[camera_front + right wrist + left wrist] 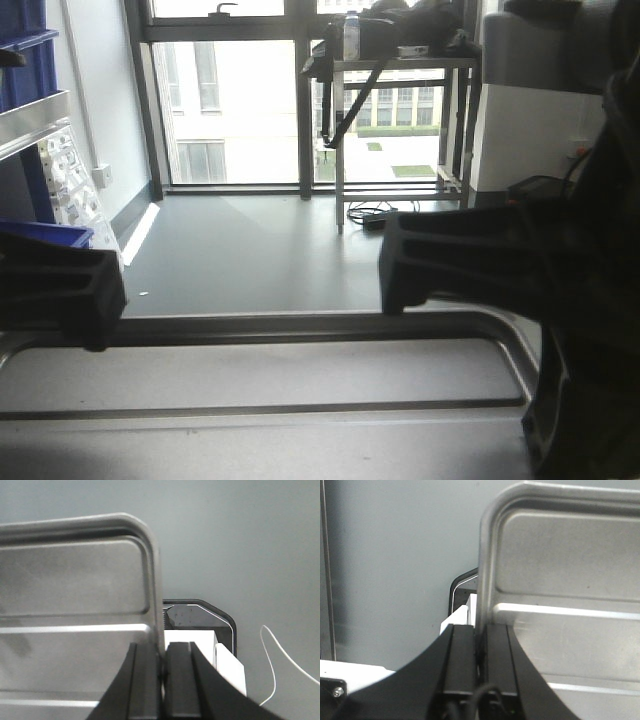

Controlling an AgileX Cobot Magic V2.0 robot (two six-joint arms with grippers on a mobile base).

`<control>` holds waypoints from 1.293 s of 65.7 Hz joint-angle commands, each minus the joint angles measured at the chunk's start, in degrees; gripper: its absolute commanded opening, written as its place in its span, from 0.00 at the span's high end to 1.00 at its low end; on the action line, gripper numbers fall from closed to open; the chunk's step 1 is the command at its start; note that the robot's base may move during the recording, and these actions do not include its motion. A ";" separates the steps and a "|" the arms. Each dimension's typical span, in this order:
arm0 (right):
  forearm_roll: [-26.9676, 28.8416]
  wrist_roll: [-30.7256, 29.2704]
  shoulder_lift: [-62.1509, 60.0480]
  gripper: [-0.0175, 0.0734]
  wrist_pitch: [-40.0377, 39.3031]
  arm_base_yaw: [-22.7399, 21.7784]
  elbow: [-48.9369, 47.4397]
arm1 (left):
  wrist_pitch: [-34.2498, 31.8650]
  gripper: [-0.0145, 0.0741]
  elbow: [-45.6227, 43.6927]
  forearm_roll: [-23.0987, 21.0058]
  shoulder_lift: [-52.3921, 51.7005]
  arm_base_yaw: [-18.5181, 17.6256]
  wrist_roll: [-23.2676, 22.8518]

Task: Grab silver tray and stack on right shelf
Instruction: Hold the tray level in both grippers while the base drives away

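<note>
I see the silver tray (300, 375) lifted between the two arms, across the bottom of the front view, with its two long ridges running from side to side. The left gripper (481, 635) has its black fingers (462, 650) pressed together on the left rim of the tray, one finger outside the rim and one inside. The right gripper (163, 652) clamps the right rim in the same way. Below the tray, both wrist views show the grey floor (395, 555). Far ahead are a large window (240, 100) and a metal table (400, 65), well apart from the tray.
</note>
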 commanded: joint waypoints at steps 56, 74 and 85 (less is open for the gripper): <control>-3.32 -0.05 -1.21 0.73 4.22 -0.20 -1.31 | 13.79 0.95 -0.93 2.91 -1.07 -0.21 -0.29; -3.32 -0.05 -1.21 0.73 4.22 -0.20 -1.31 | 13.79 0.95 -0.93 2.91 -1.07 -0.21 -0.29; -3.32 -0.05 -1.21 0.73 4.22 -0.20 -1.31 | 13.79 0.95 -0.93 2.91 -1.07 -0.21 -0.29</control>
